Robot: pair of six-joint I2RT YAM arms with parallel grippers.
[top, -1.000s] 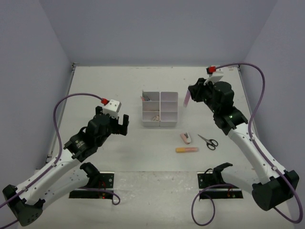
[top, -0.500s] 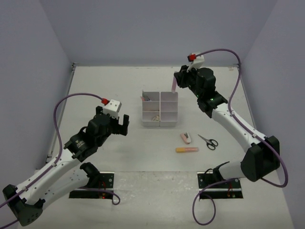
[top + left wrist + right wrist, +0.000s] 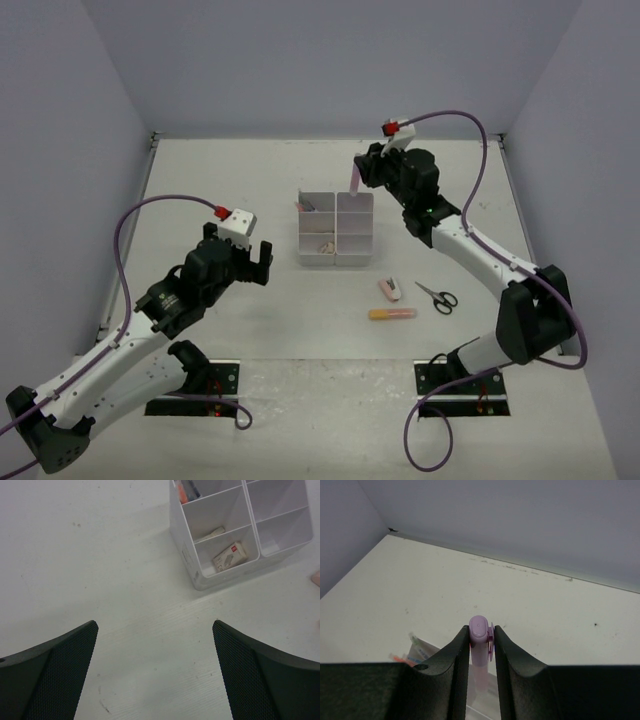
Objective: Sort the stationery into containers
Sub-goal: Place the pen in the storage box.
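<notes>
Overhead, the right claw (image 3: 358,172) pinches an upright pink plastic marker (image 3: 354,182) above the 1 o'clock corner of the white six-compartment plastic organizer (image 3: 336,228), probably to drop it in.

From the left wrist, the left claw (image 3: 154,627) gapes wide and empty at the organizer's 7 o'clock.

From the right wrist, narrow jaws clamp the marker over a scuffed off-white bench (image 3: 545,610), with lilac walls (image 3: 520,520) behind.
</notes>
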